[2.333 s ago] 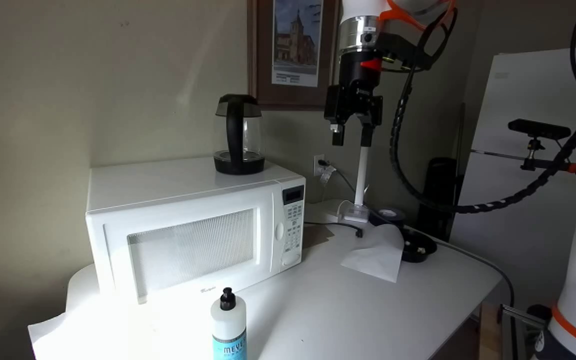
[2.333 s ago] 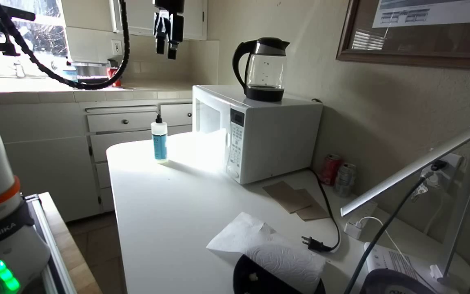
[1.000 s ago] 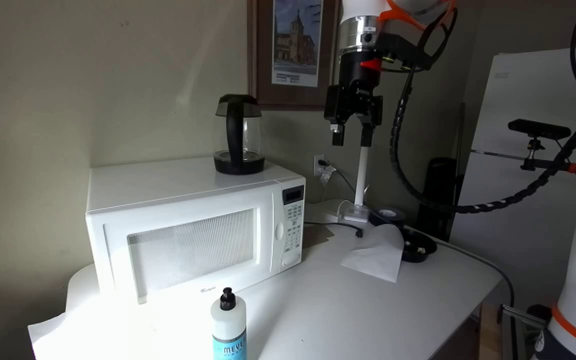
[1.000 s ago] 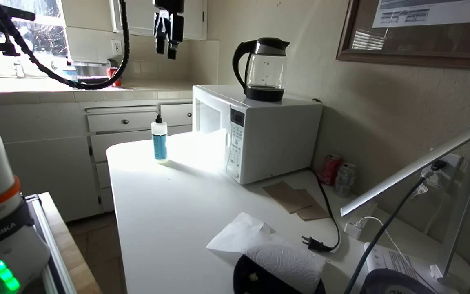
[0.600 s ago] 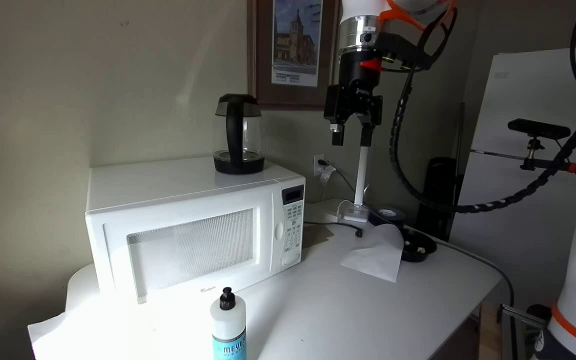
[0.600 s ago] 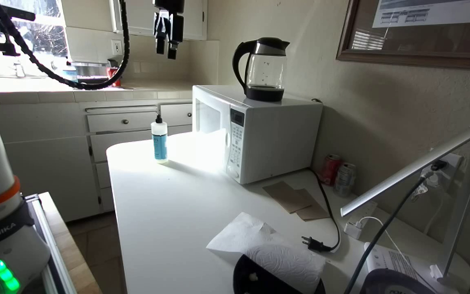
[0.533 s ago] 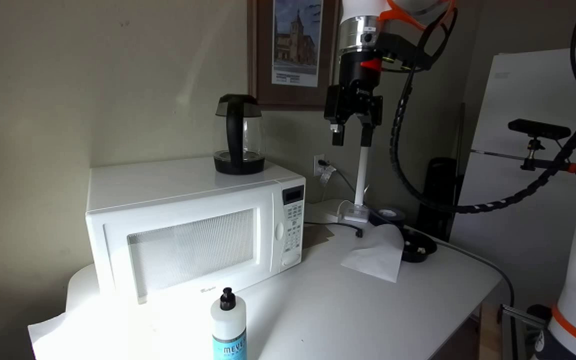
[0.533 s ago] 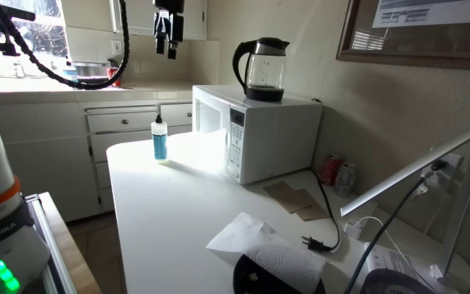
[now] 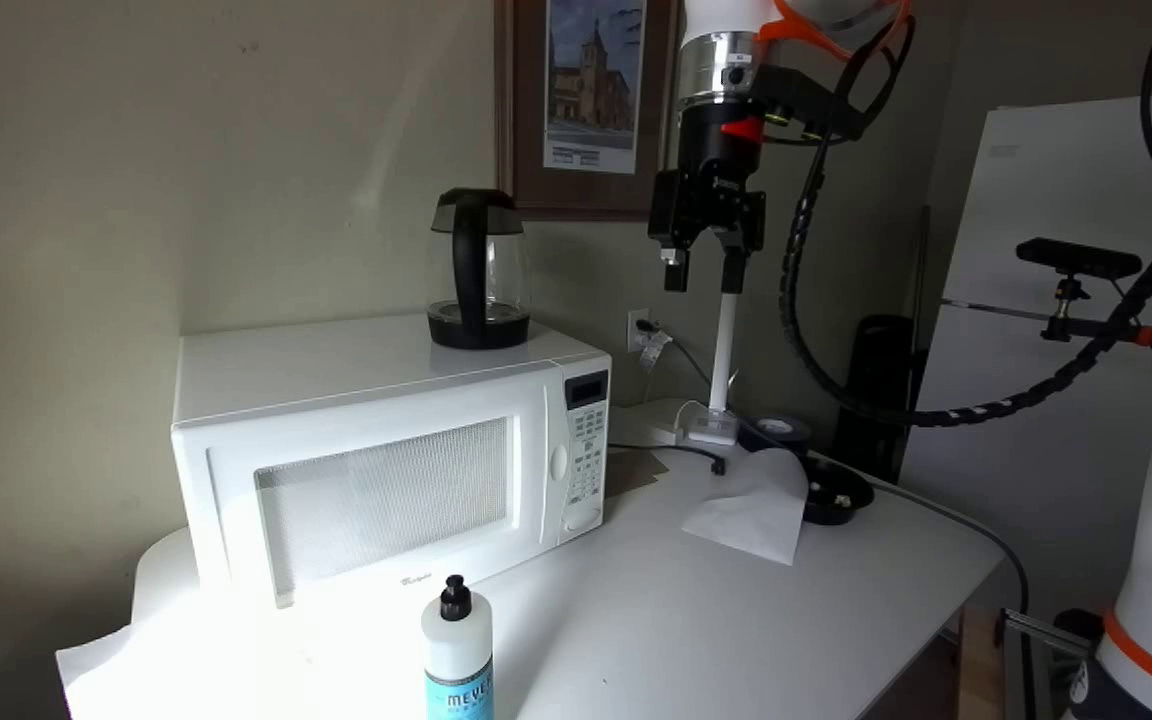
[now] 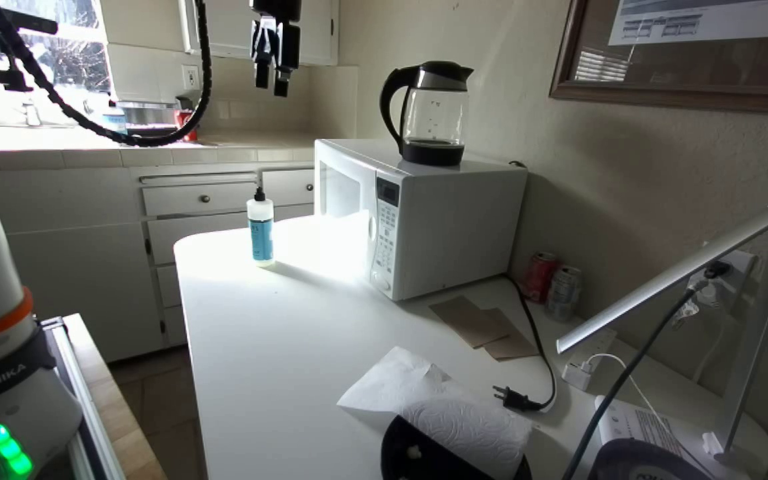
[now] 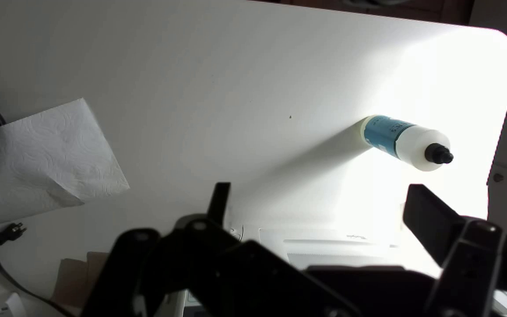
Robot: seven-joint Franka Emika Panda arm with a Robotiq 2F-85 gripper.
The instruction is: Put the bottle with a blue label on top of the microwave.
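The bottle with a blue label [image 9: 457, 665] stands upright on the white table, in front of the microwave. It also shows in an exterior view [image 10: 261, 233] and at upper right in the wrist view [image 11: 385, 134]. The white microwave [image 9: 236, 375] stands on the table against the wall, its door shut; it shows in an exterior view [image 10: 461, 227] and partly behind the gripper in the wrist view [image 11: 280, 240]. My gripper [image 9: 704, 287] hangs high above the table, pointing down, open and empty, apart from the bottle. It also shows in an exterior view [image 10: 271, 88].
A glass kettle [image 10: 432, 117] with a black handle stands on the microwave's top, near its control-panel side. A paper towel [image 10: 404, 383], black bowl [image 10: 401, 453], plug cord [image 10: 521, 400], cardboard pieces [image 10: 467, 321], two cans [image 10: 564, 293] and a lamp [image 10: 677, 287] are also on the table.
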